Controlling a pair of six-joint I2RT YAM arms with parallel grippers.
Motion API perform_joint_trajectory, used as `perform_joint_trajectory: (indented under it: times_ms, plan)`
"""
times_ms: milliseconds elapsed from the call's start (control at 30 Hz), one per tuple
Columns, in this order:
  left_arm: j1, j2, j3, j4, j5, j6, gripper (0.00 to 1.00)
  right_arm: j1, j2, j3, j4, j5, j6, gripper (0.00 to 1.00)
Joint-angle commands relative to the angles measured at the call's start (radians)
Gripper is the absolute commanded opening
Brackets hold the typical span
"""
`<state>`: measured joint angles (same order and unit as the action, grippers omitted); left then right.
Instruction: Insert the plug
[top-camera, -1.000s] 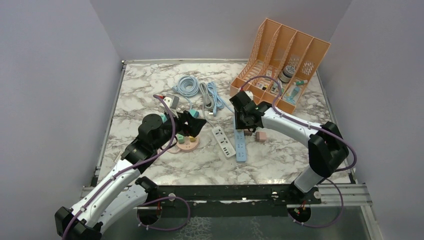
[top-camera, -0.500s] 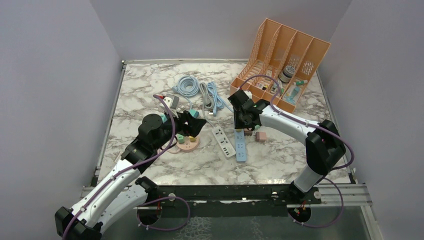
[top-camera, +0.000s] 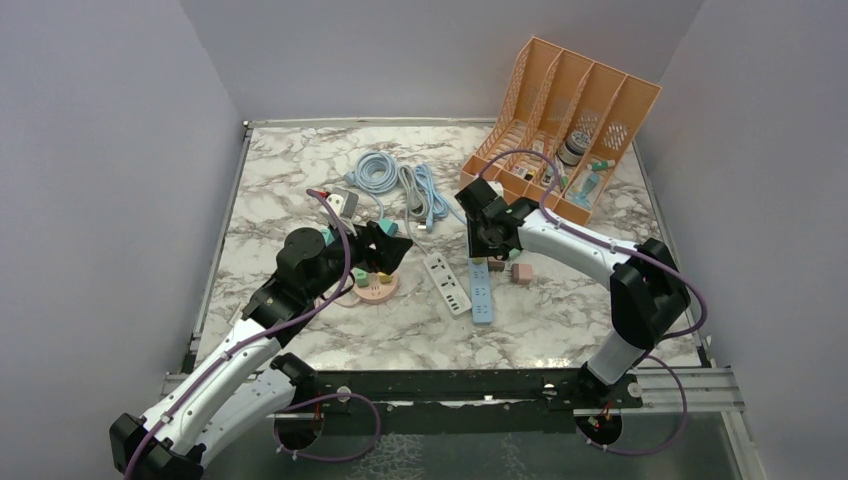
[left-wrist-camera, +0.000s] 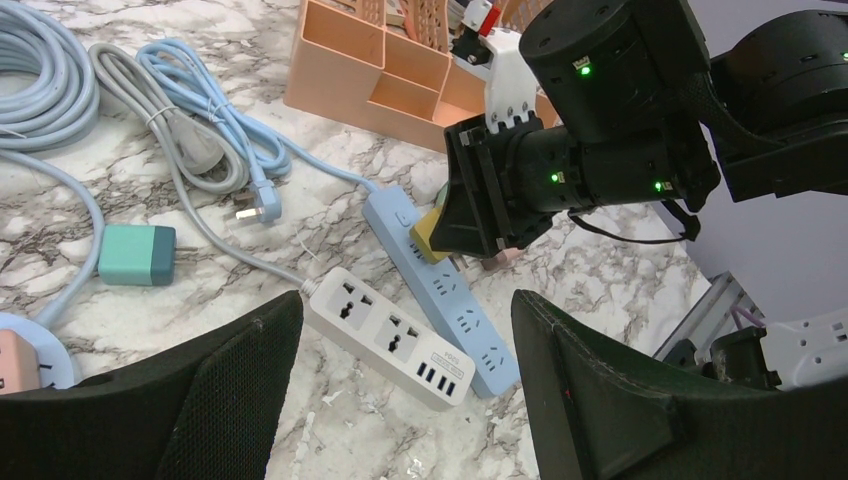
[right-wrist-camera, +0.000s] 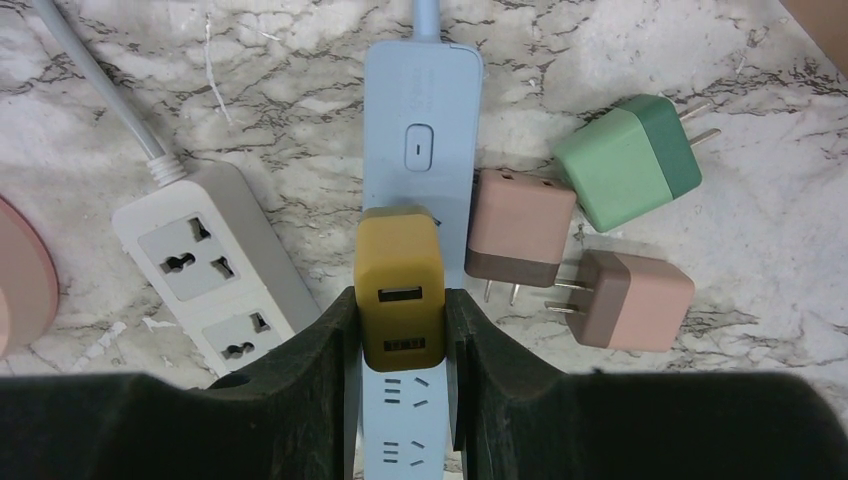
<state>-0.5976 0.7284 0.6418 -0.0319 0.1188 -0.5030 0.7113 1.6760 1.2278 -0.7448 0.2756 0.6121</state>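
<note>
Right jaws pinch the mustard plug (right-wrist-camera: 400, 290) over the blue power strip (right-wrist-camera: 423, 130).
Small, rigid and probably light, it is gripped by its flat sides, just past the strip's switch. Loose pink plugs (right-wrist-camera: 520, 225) crowd the strip's right edge, a white strip (right-wrist-camera: 200, 260) its left, so room is tight. Left jaws stand wide, empty.

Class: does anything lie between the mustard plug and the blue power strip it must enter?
Nothing visible does. The mustard plug, clamped in the right gripper jaws, sits over the blue power strip, near its switch. A pink adapter lies beside the strip, clear of its sockets. The plug's underside is hidden.
</note>
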Motion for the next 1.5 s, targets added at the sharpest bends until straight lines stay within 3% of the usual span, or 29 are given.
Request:
perform_joint_trajectory:
  times_ms: [0, 500, 1267, 1467]
  plan:
    - [0.004, -0.012, 0.004, 0.003, -0.015, 0.001, 0.78, -0.001, 0.053, -0.016, 0.039, -0.034, 0.005, 0.01]
    - [0.004, -0.015, 0.002, -0.002, -0.022, 0.002, 0.78, -0.001, 0.082, -0.053, 0.044, 0.009, 0.037, 0.01]
    - [0.004, -0.005, 0.004, -0.005, -0.033, 0.004, 0.78, 0.030, 0.343, -0.190, 0.120, 0.091, 0.111, 0.01]
    - [0.004, 0.002, 0.007, -0.008, -0.032, 0.004, 0.78, 0.031, 0.227, -0.158, 0.127, 0.084, 0.118, 0.01]
